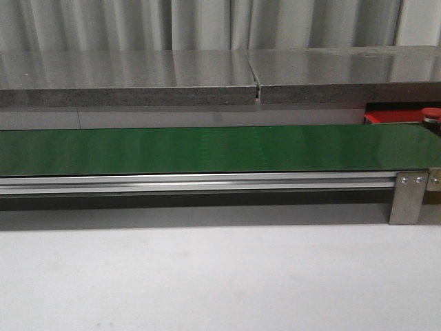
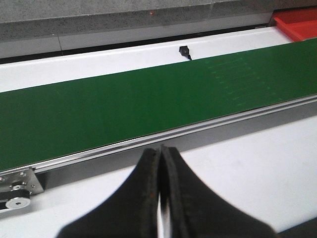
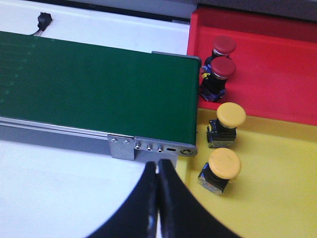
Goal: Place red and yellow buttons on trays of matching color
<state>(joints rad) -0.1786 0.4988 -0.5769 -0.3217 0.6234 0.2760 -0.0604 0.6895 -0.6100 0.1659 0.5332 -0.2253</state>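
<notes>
Two red buttons (image 3: 222, 54) sit in the red tray (image 3: 277, 69), two yellow buttons (image 3: 225, 148) in the yellow tray (image 3: 267, 198), beside the green belt (image 3: 94, 89); left gripper (image 2: 161, 198) and right gripper (image 3: 157, 198) pressed together, empty.

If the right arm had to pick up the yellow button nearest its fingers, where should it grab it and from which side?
Probably by the wide yellow domed cap of the nearest yellow button, coming down from above. It stands roughly upright in the yellow tray, tilted a little, its dark base tucked beneath the cap. The right gripper is shut, so open it first; the second yellow button stands apart, leaving room.
</notes>
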